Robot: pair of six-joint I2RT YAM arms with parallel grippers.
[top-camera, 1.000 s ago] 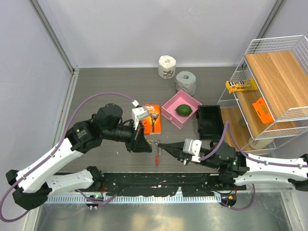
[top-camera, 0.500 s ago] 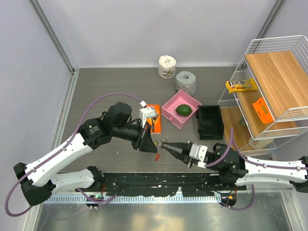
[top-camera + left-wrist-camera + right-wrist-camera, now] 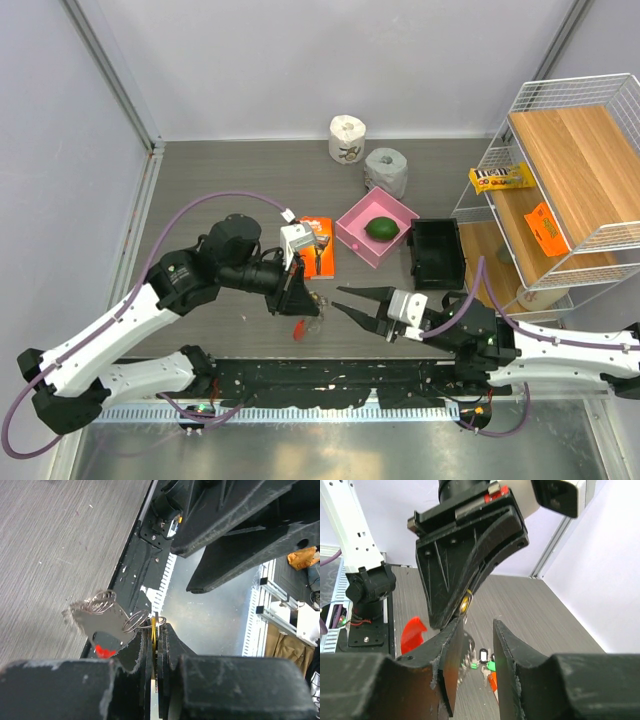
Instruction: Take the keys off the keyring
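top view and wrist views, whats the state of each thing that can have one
left gripper: shut on keyring
right gripper: open, empty
keyring: held by the left gripper, red piece dangling
keys: some lie loose, off the keyring
pink box: open, green fruit inside
black box: open top

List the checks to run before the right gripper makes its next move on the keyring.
1. Left gripper grip: ok, shut on a yellow piece joined to wire rings.
2. Right gripper open and empty: ok.
3. Right gripper around the bunch: not ok, apart from it.
4. Rings emptied: not ok, a metal key hangs on them, the red keyring by it.
5. Tagged keys on the table detached: cannot tell.
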